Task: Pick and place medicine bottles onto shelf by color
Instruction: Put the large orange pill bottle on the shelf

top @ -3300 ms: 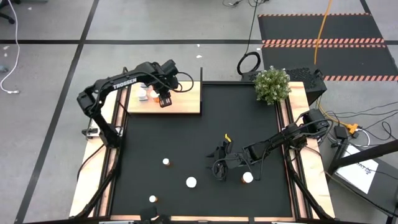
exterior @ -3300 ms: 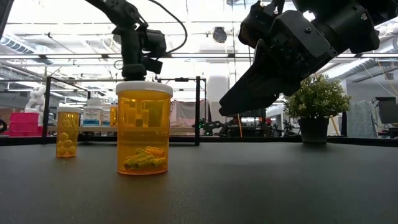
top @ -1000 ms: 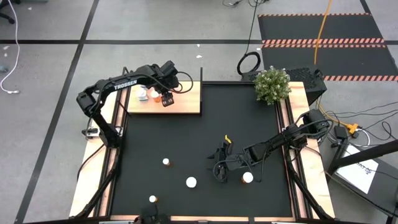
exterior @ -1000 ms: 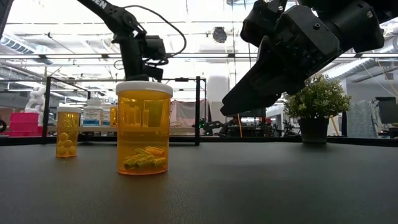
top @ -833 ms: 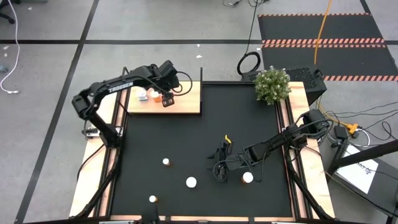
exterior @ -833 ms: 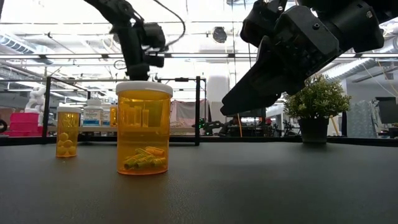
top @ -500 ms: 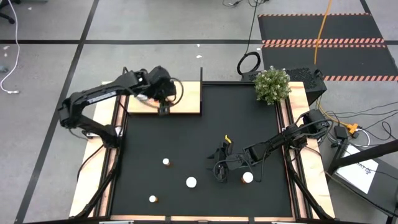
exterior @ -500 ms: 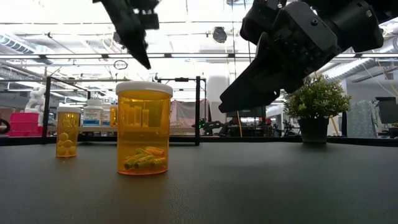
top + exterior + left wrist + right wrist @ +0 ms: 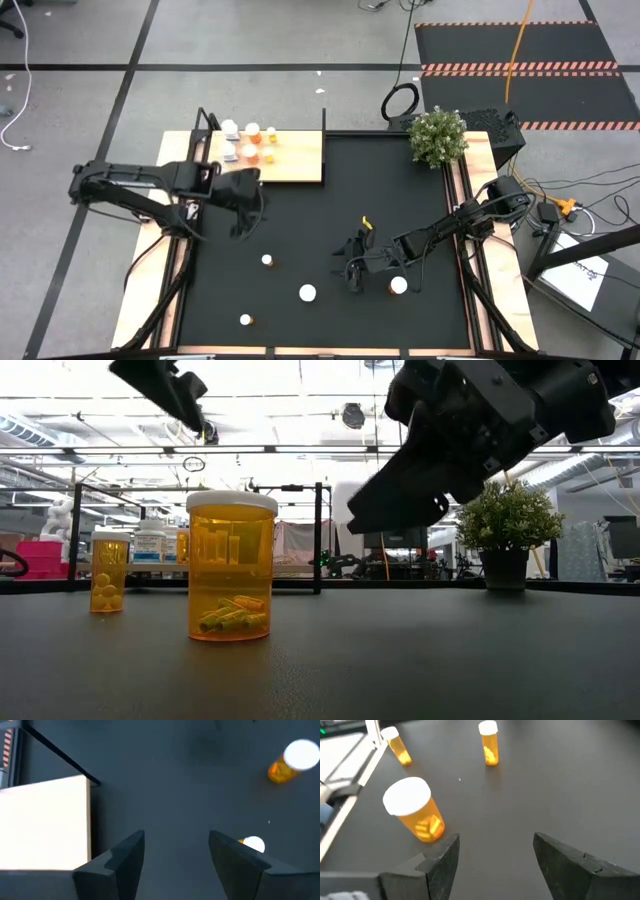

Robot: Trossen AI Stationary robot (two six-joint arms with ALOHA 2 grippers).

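The desk point(image 9: 420, 200) is carrying the shelf point(image 9: 300, 160) at its far left corner, bottles point(image 9: 250, 152) standing on it. Four bottles point(image 9: 307, 293) are sitting near the front. The left tool point(image 9: 238, 222) and right tool point(image 9: 352, 283) are hovering released, empty.
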